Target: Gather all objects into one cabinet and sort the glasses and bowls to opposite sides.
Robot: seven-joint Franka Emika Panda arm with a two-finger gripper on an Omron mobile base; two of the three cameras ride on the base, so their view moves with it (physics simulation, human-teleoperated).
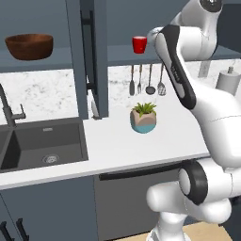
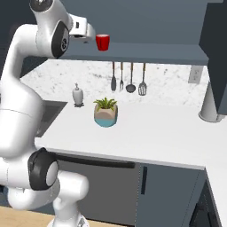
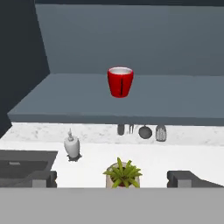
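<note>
I hold the hand (image 3: 112, 177) released, empty, facing the red cup (image 3: 120, 82) at 12 o'clock on the shelf. Bowl (image 1: 29, 46) sits in the other cabinet; gathering remains.

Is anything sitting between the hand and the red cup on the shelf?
Nothing visible. The hand is open and faces the red cup, which stands alone on the bare cabinet shelf; the potted plant sits lower, on the counter.

Red cup (image 2: 102, 42) upright on cabinet floor (image 2: 146, 53); claw (image 2: 90, 34) still well short of it.
</note>
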